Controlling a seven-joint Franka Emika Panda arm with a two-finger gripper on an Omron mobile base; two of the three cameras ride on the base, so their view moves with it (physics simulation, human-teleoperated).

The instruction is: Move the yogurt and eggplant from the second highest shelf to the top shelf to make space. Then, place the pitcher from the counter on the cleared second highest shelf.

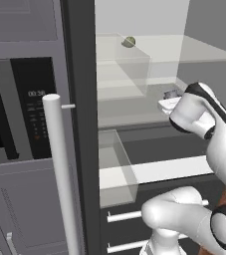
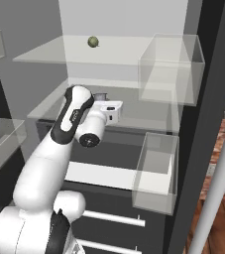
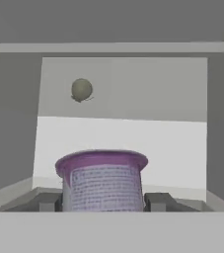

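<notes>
Hand view: yogurt (image 3: 102,181) sits clamped between pincer (image 3: 102,201) tips.

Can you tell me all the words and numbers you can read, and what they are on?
"00:38", roughly; blurred: on the microwave display.
Small button marks below it on the microwave panel: too small to read.
Printed lines on the yogurt label: too blurred to read.

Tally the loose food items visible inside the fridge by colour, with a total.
Olive-green: 1, the eggplant on the top shelf
Lavender-purple: 1, the yogurt between the fingers of the gripper
Total: 2
</notes>
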